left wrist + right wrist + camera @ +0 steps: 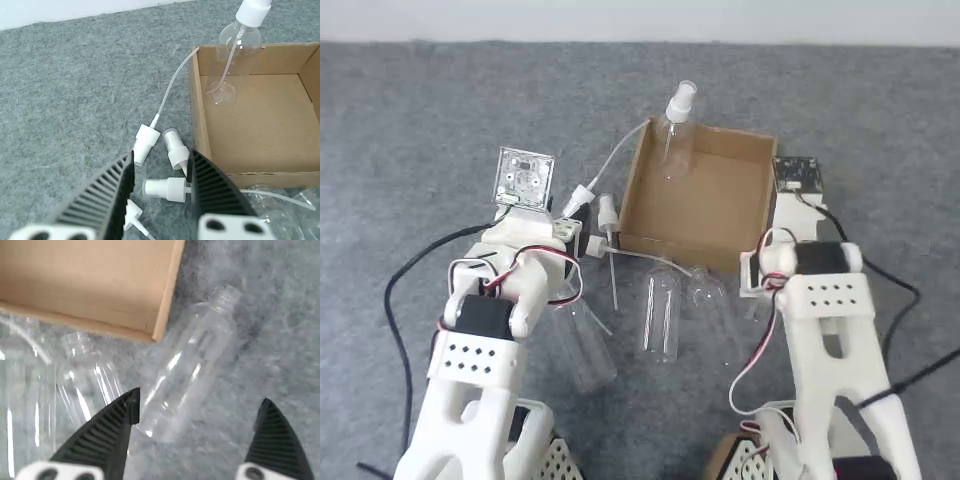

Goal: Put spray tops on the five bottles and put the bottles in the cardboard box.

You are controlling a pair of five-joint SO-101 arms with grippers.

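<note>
Grey carpet bears the cardboard box; left pincer spread above spray tops, right pincer spread over a bottle.

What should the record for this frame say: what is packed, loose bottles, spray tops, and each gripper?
packed: one capped bottle standing in a far corner of the cardboard box
loose bottles: uncapped bottles lying on the carpet by the box's near side
tops: spray tops loose on the carpet, beside the box
left arm: left gripper open, above the spray tops
right arm: right gripper open, above one lying bottle
</note>
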